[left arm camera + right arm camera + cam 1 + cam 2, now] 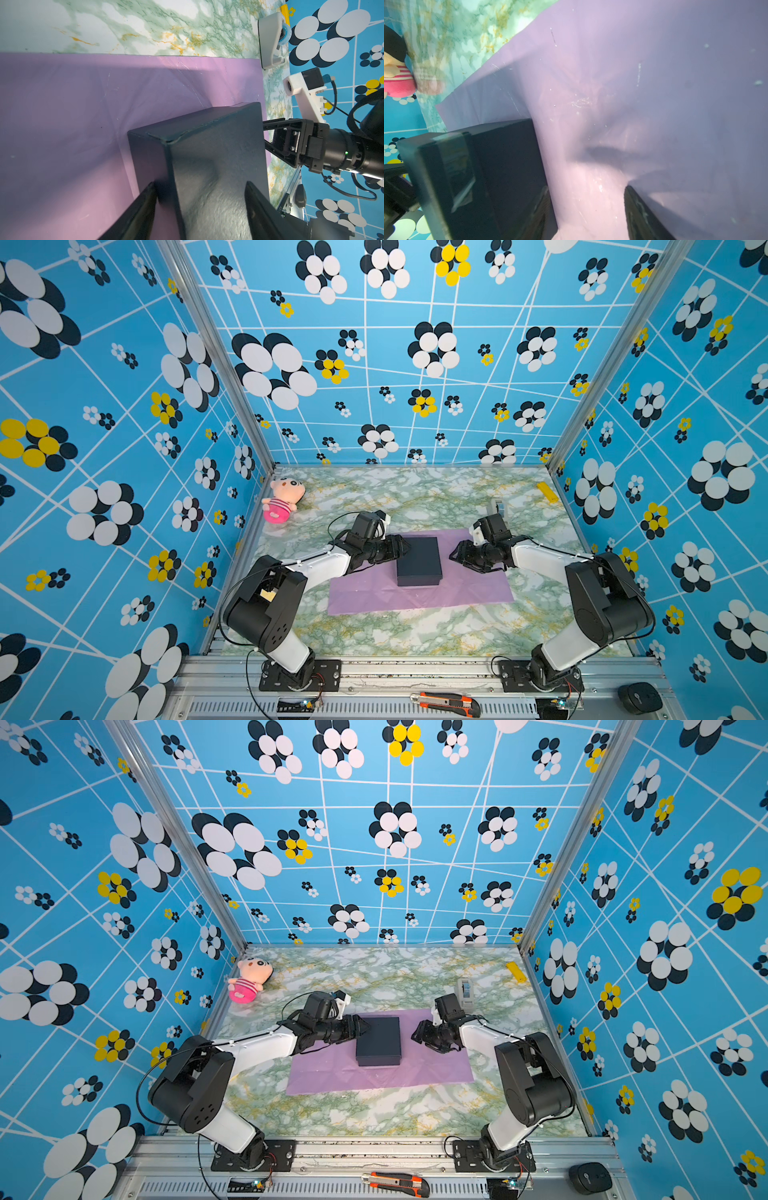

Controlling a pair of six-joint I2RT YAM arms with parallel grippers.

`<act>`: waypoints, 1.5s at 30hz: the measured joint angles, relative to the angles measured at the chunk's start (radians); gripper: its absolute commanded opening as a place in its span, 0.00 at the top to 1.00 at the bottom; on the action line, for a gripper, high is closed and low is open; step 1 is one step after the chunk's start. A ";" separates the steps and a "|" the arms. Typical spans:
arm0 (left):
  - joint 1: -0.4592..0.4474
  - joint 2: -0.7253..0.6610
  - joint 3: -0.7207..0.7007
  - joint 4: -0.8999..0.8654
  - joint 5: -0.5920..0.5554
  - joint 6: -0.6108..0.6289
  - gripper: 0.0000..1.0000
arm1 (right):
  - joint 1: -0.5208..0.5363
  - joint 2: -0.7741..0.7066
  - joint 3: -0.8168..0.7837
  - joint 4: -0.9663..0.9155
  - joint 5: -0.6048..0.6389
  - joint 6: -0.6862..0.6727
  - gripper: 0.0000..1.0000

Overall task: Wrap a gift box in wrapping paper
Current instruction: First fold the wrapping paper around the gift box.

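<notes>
Fingertips (145,207) of my left gripper (200,184) are standing wide astride the gift box (207,149) corner, probably squaring it on the wrapping paper (83,104); my right gripper (456,556) is hovering beside the box, jaws apart.

The left arm (320,562) and right arm (540,558) look alike, with glossy white shells over the links and bulky matte black housings at the joints. Each stands on a black rectangular base plate (328,672) fixed with silver screws. Thin black cables (220,614) loop beside the shoulders. The left pincer (405,549) and right pincer (454,556) are black with open-truss fingers (276,124). A white plastic camera bracket (301,91) sits behind the right pincer, and a small green light (346,153) glows on that wrist.
</notes>
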 measured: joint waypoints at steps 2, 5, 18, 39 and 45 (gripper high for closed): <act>0.000 0.000 0.002 -0.013 -0.005 0.005 0.30 | 0.000 -0.007 0.000 -0.001 0.002 0.000 0.28; -0.001 -0.019 0.009 -0.064 -0.042 0.024 0.30 | -0.003 -0.052 0.000 -0.023 0.011 -0.002 0.20; -0.079 -0.150 0.173 -0.191 -0.101 0.087 0.31 | -0.478 -0.280 0.001 -0.239 -0.060 -0.130 0.15; -0.114 -0.021 0.139 -0.177 -0.090 0.090 0.31 | -0.498 0.026 0.054 -0.282 -0.260 -0.289 0.17; -0.114 -0.013 0.139 -0.172 -0.090 0.090 0.31 | -0.467 0.092 0.074 -0.208 -0.397 -0.290 0.16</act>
